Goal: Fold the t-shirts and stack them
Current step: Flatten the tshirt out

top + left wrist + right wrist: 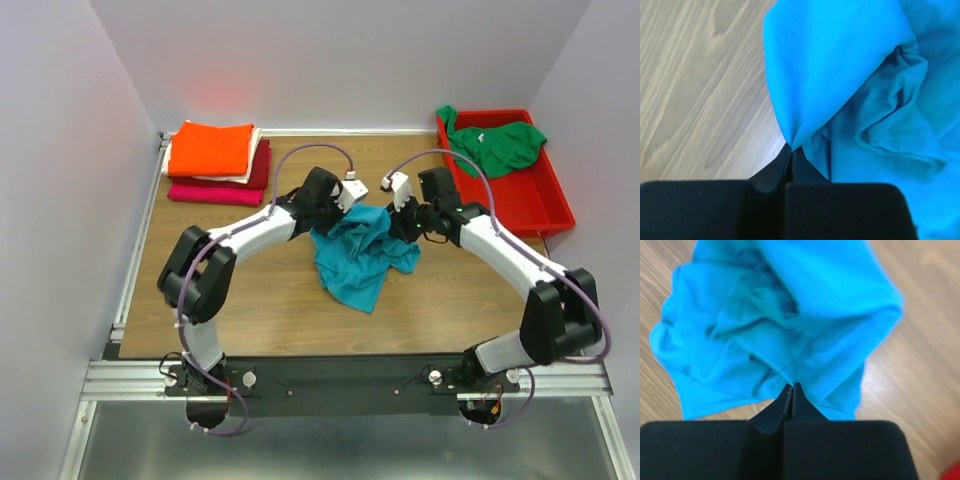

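A crumpled teal t-shirt hangs bunched between both grippers over the middle of the table. My left gripper is shut on a pinch of its cloth; the closed tips meet at the fabric. My right gripper is shut on another pinch of the same shirt, tips together. A green t-shirt lies in the red bin. A folded stack lies at the back left: orange on top, white, dark red and magenta below.
The red plastic bin stands at the back right by the wall. White walls close in the table on three sides. Bare wooden tabletop lies in front of the teal shirt.
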Robot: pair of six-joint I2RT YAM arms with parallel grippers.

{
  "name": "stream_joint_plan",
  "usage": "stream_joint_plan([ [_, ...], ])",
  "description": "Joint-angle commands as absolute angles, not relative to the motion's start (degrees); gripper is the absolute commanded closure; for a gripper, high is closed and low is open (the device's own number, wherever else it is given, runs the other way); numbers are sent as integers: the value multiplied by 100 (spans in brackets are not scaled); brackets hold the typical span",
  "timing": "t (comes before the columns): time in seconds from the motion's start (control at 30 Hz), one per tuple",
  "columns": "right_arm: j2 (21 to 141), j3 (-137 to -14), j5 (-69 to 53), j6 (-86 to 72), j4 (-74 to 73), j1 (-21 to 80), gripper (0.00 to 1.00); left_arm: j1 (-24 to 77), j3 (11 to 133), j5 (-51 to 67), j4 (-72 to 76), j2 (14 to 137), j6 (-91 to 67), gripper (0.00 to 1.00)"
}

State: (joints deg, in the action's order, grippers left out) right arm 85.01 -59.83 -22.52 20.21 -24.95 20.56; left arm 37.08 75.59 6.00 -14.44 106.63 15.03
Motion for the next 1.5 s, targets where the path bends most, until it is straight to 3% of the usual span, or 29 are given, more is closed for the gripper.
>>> stream_joint_plan([
  [0.0,7902,-6152,-1759,2294,-2452,2092,99,3473,7050,395,-1143,9486,906,100],
  [0.27,6857,-6723,-1030,2601,-2751,2092,99,3138,5443,431,-976,6559,-130,100],
  [0.47,6399,-7031,-730,2838,-2918,2065,99,3094,4957,203,-1046,4540,-509,100],
  [0.67,5986,-7943,-1922,3488,-4093,1995,99,3094,4983,535,-836,3007,-160,100],
  [0.8,5994,-8752,-3765,3954,-5322,1811,99,3094,5220,983,-756,2576,-26,100],
  [0.9,5985,-9532,-4410,3964,-5659,1382,99,3103,5615,1563,-729,2601,71,100],
  [1.27,6117,-11425,-3788,3902,-6222,545,99,3094,7460,3399,-353,3436,-430,100],
  [1.47,6371,-11944,-3780,3832,-6302,439,99,3094,7236,3482,-27,3340,-782,100],
])
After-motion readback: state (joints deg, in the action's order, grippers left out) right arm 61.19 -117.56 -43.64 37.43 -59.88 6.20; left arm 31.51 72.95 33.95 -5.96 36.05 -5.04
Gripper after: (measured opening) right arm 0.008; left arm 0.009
